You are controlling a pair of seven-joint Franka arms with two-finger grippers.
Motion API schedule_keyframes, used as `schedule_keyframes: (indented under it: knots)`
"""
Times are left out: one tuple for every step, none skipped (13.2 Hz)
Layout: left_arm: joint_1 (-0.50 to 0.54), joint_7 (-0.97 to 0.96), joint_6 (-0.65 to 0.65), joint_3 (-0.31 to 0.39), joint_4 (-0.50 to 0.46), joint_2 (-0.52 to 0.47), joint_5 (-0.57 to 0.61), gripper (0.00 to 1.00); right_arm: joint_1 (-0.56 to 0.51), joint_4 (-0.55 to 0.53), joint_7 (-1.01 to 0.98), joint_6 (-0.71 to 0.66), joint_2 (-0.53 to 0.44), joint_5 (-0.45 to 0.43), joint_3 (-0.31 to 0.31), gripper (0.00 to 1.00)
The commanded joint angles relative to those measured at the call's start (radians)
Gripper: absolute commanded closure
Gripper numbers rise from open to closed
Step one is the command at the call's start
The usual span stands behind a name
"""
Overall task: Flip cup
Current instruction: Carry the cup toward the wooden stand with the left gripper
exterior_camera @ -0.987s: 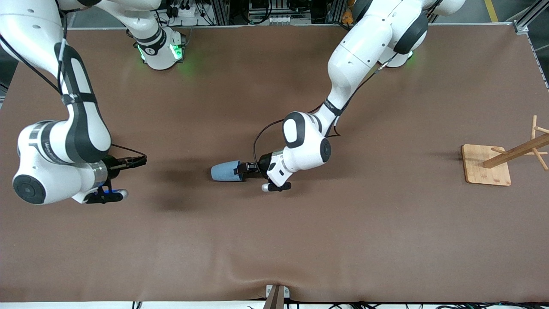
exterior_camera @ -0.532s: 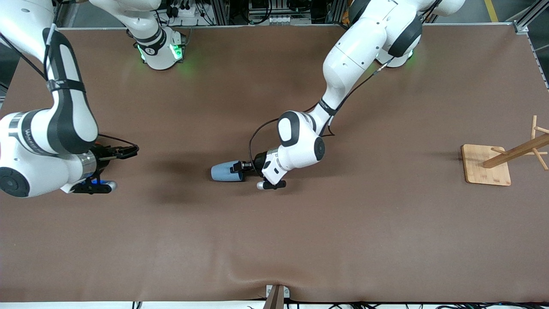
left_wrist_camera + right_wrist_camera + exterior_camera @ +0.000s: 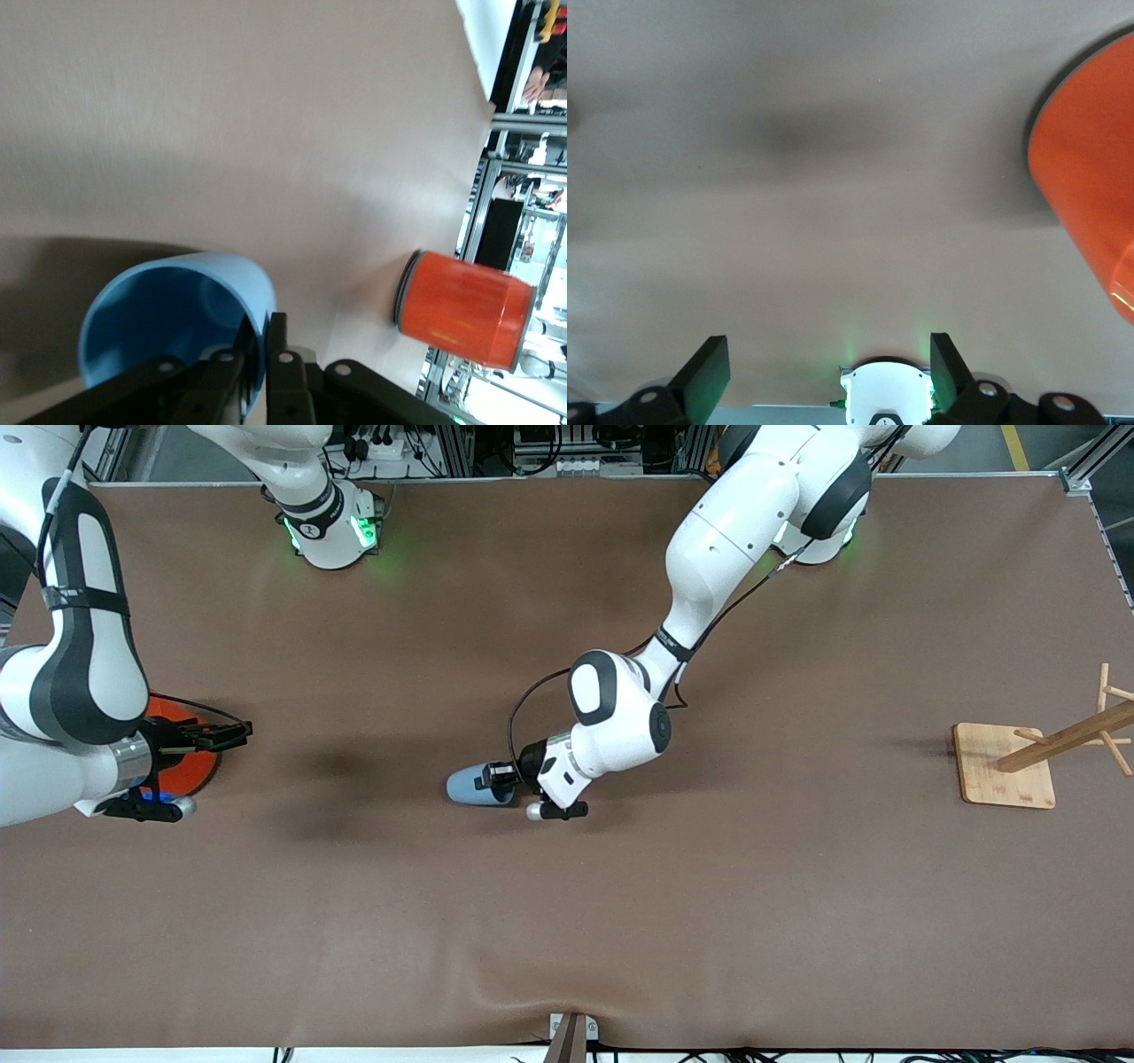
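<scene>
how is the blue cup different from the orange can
The cup is light blue and small; the can is orange and much bigger. The cup is open-mouthed and pinched by its rim in the left claw near the table's middle; the can is closed with a grey lid, ungripped, beside the open right claw. Both are round containers.

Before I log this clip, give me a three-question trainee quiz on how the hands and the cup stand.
1. True or false: the cup stands upright on the table.
2. Which hand grips the cup's rim? A) left hand B) right hand C) neither
3. Fill in: the right hand, fingers apart, hovers by the orange ____.

Key: 1 false, it is held tilted on its side with one finger inside the rim; 2 A; 3 can.
</scene>
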Motion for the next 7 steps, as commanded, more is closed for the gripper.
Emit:
schedule_keyframes:
  knots:
    - [-0.013, -0.064, 0.015, 0.063, -0.035, -0.099, 0.058, 1.0, -0.037, -0.004, 0.016, -0.002, -0.03, 0.006, 0.019, 0.0]
    - [-0.007, -0.112, 0.012, 0.094, -0.038, -0.135, 0.094, 1.0, -0.036, -0.001, 0.016, 0.0, -0.036, 0.003, 0.019, 0.0]
    - [-0.003, -0.165, 0.007, 0.129, -0.064, -0.182, 0.156, 1.0, -0.034, 0.004, 0.016, 0.006, -0.045, -0.003, 0.019, 0.0]
    - [0.003, -0.211, -0.01, 0.16, -0.097, -0.227, 0.217, 1.0, -0.034, 0.014, 0.016, 0.037, -0.05, -0.004, 0.019, 0.0]
    - [0.025, -0.233, -0.051, 0.195, -0.133, -0.274, 0.275, 1.0, -0.037, 0.02, 0.016, 0.067, -0.062, -0.001, 0.019, 0.0]
    - [0.046, -0.238, -0.108, 0.221, -0.165, -0.323, 0.328, 1.0, -0.036, 0.019, 0.015, 0.108, -0.08, 0.003, 0.02, 0.0]
    - [0.087, -0.238, -0.172, 0.243, -0.206, -0.383, 0.377, 1.0, -0.031, 0.019, 0.015, 0.151, -0.1, 0.002, 0.023, 0.0]
